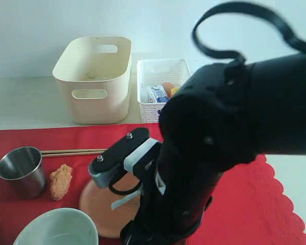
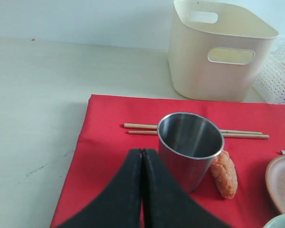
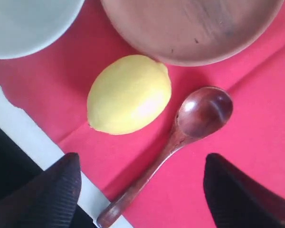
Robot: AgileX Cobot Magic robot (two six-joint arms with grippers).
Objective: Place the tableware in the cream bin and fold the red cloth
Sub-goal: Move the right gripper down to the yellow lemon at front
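Pale tabletop (image 1: 20,102), barely getting going: hovering right end effector (image 3: 142,164) spread wide over dark wooden spoon (image 3: 180,135), parking left end effector (image 2: 142,154) pinched together, empty, beside steel cup (image 2: 190,147); seeing no tableware inside cream bin (image 1: 92,102), leaving red cloth (image 1: 255,204) unfolded.

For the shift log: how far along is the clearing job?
Done: nothing; no tableware shows in the cream bin. In hand: open right claw hovers over the wooden spoon; left claw shut, empty. Remaining: steel cup, chopsticks, brown plate, green bowl, then folding the flat red cloth.
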